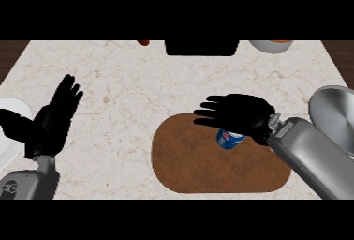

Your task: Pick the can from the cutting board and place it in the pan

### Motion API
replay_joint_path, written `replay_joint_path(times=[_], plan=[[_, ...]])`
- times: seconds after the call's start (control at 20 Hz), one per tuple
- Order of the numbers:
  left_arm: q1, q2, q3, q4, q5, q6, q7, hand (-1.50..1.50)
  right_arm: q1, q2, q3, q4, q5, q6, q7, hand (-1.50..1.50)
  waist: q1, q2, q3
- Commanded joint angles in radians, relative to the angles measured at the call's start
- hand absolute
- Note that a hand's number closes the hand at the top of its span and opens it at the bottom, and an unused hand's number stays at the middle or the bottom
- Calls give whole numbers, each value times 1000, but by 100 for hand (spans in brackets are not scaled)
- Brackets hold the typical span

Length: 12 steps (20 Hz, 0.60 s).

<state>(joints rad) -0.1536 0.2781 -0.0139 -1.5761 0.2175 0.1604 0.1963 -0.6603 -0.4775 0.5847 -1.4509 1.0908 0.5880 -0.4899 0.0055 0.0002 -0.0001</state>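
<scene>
A blue can [230, 139] stands on the brown cutting board [207, 168], near the board's upper right part. My right hand [239, 114] hovers right over it, fingers spread and pointing left, open; its palm hides the can's top. I cannot tell whether the palm touches the can. The silver pan [336, 117] lies at the right edge of the view, just beyond my right forearm, and it is partly cut off. My left hand [52, 119] rests open at the left, fingers up, far from the board.
A white plate [10, 136] shows at the left edge, behind my left hand. Along the counter's far edge sit a black object [200, 47], a white bowl [271, 45] and a small red thing [143, 42].
</scene>
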Motion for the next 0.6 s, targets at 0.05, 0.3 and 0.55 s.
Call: replay_joint_path(times=[0.05, 0.3, 0.55], plan=[[-13, -6, 27, 91, -8, -52, -69, 0, 24, 61, 0, 121, 56, -63, -57, -150, 0, 3, 0], [43, -39, 17, -42, -25, -23, -5, 0, -13, 136, -39, 147, 90, -7, -67, -150, 2, 0, 0], [4, -34, 42, -22, -21, -31, 29, 0, 35, 181, 18, 136, 150, 14, -37, -150, -1, -1, 0]])
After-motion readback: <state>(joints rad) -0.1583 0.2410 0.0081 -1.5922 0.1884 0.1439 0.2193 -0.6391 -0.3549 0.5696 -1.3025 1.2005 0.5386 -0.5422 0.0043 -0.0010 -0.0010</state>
